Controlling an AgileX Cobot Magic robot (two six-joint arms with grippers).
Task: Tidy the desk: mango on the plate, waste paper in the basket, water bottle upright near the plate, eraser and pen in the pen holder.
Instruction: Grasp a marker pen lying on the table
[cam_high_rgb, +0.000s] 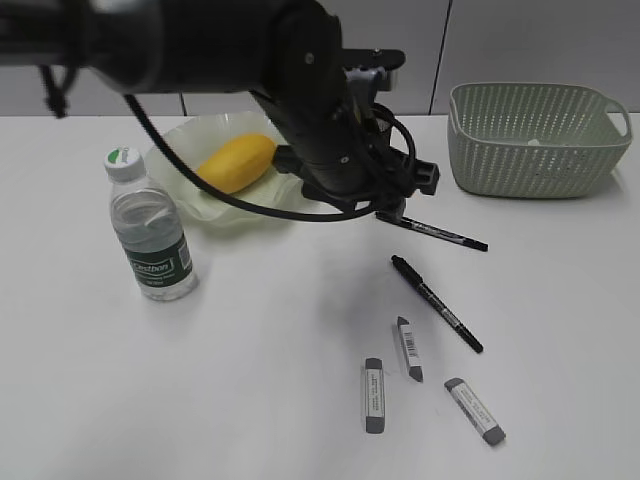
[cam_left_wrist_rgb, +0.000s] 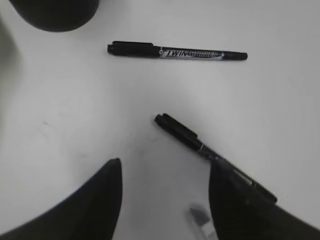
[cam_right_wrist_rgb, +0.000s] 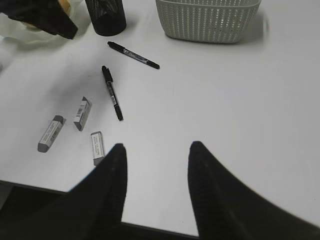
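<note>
The left hand (cam_left_wrist_rgb: 165, 200), fingers spread and empty, should descend on the nearer pen (cam_left_wrist_rgb: 192, 140) at its 12 o'clock, straddling the barrel crosswise.

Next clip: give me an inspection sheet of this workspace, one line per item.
Surface: white table, bare in front.
Job's things: mango on the plate; water bottle upright beside it; two pens and three erasers lying loose; black pen holder near the plate; basket at back right, something pale inside.
Clutter: nothing seen.
Hands: left hand open over a pen; right hand open, empty.
Cables: black cable looping from left arm across the plate.
Surroundings: grey panelled wall.
</note>
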